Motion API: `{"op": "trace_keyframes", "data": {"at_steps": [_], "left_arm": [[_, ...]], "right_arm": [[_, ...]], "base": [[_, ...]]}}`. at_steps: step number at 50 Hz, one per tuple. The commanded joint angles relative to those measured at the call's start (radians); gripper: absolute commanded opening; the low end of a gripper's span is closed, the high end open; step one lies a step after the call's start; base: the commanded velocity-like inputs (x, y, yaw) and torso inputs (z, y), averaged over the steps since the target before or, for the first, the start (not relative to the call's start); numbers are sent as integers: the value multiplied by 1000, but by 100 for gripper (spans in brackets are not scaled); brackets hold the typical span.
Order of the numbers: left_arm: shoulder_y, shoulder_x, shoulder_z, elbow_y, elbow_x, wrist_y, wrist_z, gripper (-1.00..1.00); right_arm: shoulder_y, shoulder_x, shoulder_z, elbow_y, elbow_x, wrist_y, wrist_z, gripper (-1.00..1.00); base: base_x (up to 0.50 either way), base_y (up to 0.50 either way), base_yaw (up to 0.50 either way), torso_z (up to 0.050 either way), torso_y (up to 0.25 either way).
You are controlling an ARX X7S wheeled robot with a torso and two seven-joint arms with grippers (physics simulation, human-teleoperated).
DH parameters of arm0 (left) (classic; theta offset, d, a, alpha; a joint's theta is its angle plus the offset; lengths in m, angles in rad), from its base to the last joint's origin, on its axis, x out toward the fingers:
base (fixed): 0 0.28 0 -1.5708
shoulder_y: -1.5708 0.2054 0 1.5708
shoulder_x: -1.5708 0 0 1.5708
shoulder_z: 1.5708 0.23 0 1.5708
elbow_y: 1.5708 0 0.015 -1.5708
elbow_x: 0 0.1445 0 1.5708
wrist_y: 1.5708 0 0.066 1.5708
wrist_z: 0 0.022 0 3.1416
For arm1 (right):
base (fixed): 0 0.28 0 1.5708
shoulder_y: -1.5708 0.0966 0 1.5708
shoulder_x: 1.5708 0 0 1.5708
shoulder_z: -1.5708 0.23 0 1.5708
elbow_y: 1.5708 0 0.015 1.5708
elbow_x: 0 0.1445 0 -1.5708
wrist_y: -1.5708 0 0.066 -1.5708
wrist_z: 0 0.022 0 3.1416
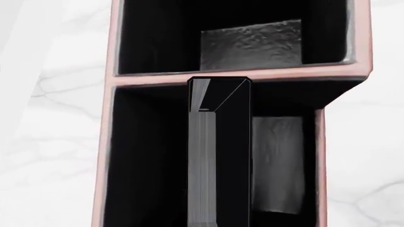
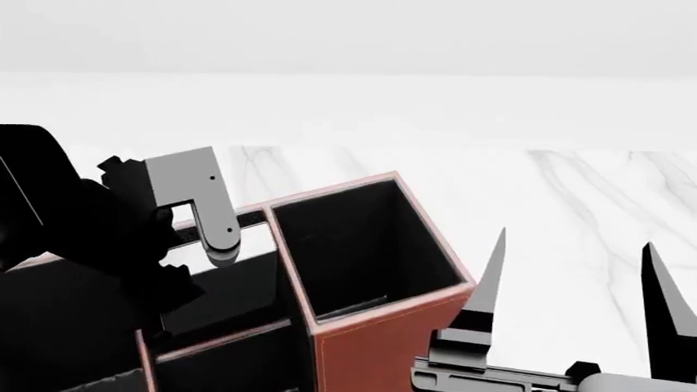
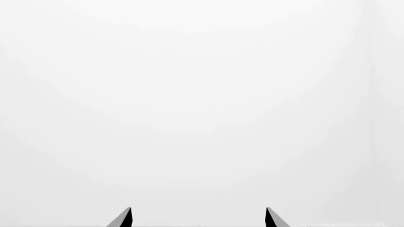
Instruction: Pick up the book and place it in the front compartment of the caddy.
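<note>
The black book [image 1: 220, 156], one white page edge showing, hangs upright from my left gripper. It is lowered into the larger black-lined cell, the front compartment [image 1: 151, 161], of the reddish-brown caddy [image 2: 381, 351]. Its far end lies close to the low pale pink divider [image 1: 158, 78]. The left fingers are hidden against the black lining. In the head view my left arm's wrist [image 2: 120, 245] is over the caddy's left part and hides part of the book. My right gripper [image 2: 574, 286] is open and empty, just right of the caddy, and also shows in the right wrist view [image 3: 197, 216].
The caddy's tall-walled corner cell [image 2: 360, 245] stands between the two arms. A smaller cell [image 1: 252, 42] lies beyond the divider. White marble tabletop [image 2: 566, 196] surrounds the caddy. The right wrist view shows only a blank white surface.
</note>
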Motion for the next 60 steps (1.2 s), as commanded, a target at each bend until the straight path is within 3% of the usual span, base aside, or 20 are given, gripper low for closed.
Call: {"op": "trace_keyframes", "data": {"at_steps": [1, 60], "left_arm": [[16, 21, -13, -63, 34, 56, -6, -100], [190, 159, 6, -464, 142, 317, 64, -100]], "right_arm": [[-4, 2, 0, 11, -1, -9, 1, 100], [-7, 7, -30, 64, -17, -37, 5, 100]], "base": [[0, 0, 0, 0, 0], [0, 0, 0, 0, 1]]}}
